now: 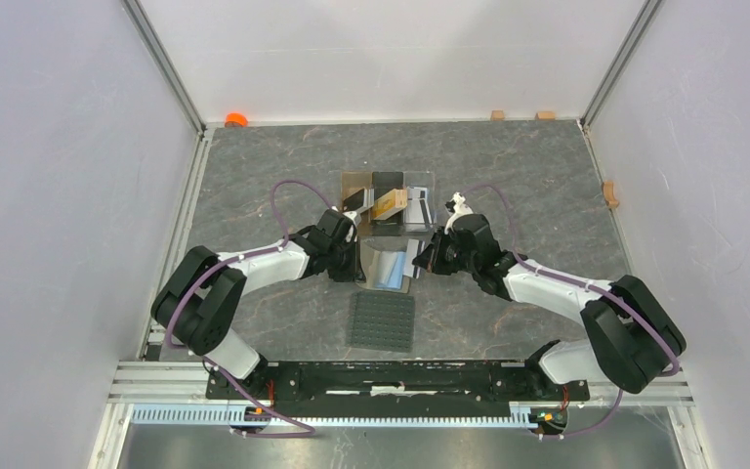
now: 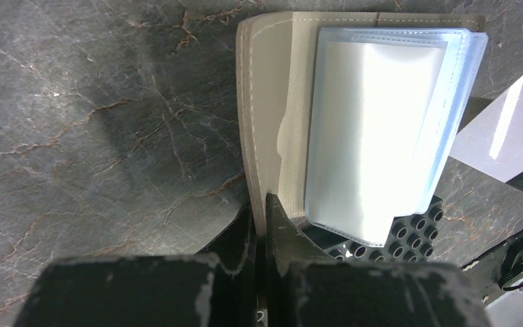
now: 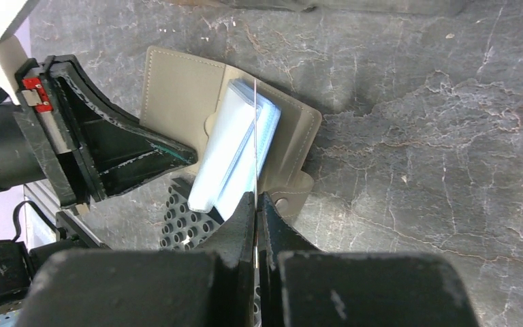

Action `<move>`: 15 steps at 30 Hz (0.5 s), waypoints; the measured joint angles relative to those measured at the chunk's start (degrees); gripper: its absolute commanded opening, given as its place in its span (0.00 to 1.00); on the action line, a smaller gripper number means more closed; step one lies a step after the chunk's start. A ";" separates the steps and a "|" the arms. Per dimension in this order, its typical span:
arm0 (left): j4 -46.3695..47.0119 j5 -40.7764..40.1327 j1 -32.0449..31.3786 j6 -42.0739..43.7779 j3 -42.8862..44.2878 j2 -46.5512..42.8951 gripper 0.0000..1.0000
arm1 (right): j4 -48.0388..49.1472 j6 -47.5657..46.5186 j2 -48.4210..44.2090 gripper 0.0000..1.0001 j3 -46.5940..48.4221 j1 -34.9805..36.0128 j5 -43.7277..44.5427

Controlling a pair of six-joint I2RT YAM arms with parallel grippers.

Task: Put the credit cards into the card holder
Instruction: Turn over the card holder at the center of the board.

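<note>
- Flat olive-taupe card holder (image 2: 265,102) open on dark veined tabletop (image 2: 109,136), glossy clear pockets (image 2: 374,129).
- Left fingers (image 2: 235,235) clamp its cover edge.
- Right fingers (image 3: 235,231) pinch thin white-silver card (image 2: 500,136) edge-on at pockets.

The card holder (image 2: 265,102) is olive-taupe with pale stitching; its pockets (image 2: 374,129) are clear and bluish, glaring white; the silver card (image 2: 511,126) is pale grey with a white streak; the gold-orange card (image 1: 388,203) stands out behind; the mat (image 1: 383,320) is dark grey, studded in rows; the table (image 2: 95,136) is charcoal marble veined rust and white; the left gripper (image 2: 262,204) and right gripper (image 3: 255,201) are black, scuffed pale.
</note>
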 measured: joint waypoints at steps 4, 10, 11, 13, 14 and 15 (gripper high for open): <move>0.02 0.09 0.07 -0.02 0.00 0.02 0.02 | 0.37 0.24 -0.35 0.00 0.00 0.00 -0.09; 0.02 0.15 0.11 -0.04 0.02 0.04 0.02 | 0.57 0.72 -0.39 0.00 -0.17 0.00 -0.17; 0.02 0.17 0.11 -0.02 0.00 0.04 0.02 | 0.35 0.68 -0.57 0.00 -0.17 0.00 0.44; 0.02 0.17 0.11 -0.04 0.00 0.04 0.02 | -0.42 0.57 -1.51 0.00 -0.17 0.00 1.33; 0.02 0.17 0.11 -0.04 0.00 0.04 0.02 | -0.90 0.46 -2.34 0.00 -0.17 0.04 1.99; 0.02 0.17 0.11 -0.04 0.02 0.04 0.02 | -1.01 0.37 -2.97 0.00 -0.17 0.07 2.34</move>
